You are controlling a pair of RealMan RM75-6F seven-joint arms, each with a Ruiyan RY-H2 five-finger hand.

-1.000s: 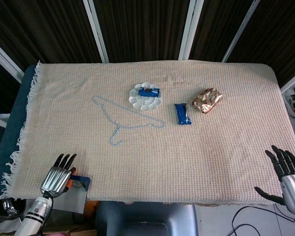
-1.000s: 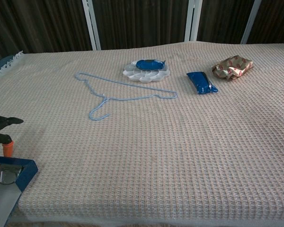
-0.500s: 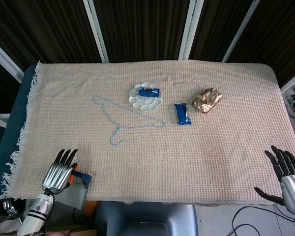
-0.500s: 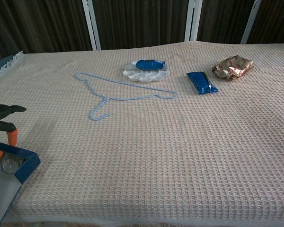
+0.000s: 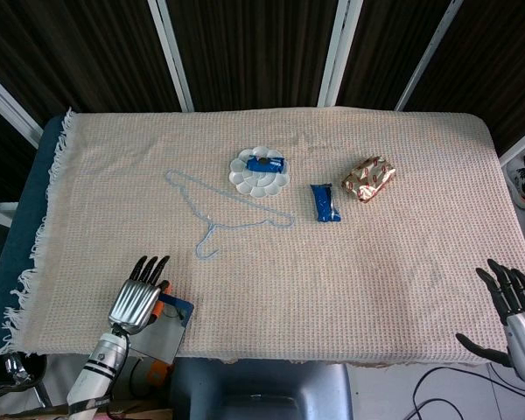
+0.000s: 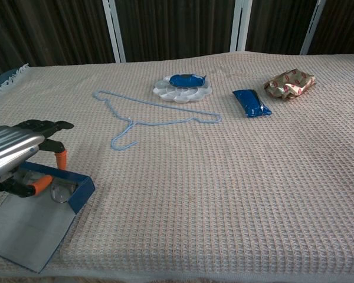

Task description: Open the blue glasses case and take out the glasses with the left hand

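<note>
left hand [image 6: 15, 154] grasping wall of open blue case [image 6: 38, 221], case angled toward hanger [image 6: 156, 115], right hand [image 5: 516, 306] fingers spread, holding nothing

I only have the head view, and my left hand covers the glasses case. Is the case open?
Observer: Yes. In the chest view the blue glasses case is open, and its grey-lined lid lies flat toward the near table edge.
Operator: Are the glasses in it?
Observer: Yes. The glasses sit in the blue tray, and a clear lens shows.
Operator: Have I got hold of them?
Observer: The left hand hangs over the tray with its fingertips on either side of the tray's wall. It is pinching that wall, not the glasses.
</note>
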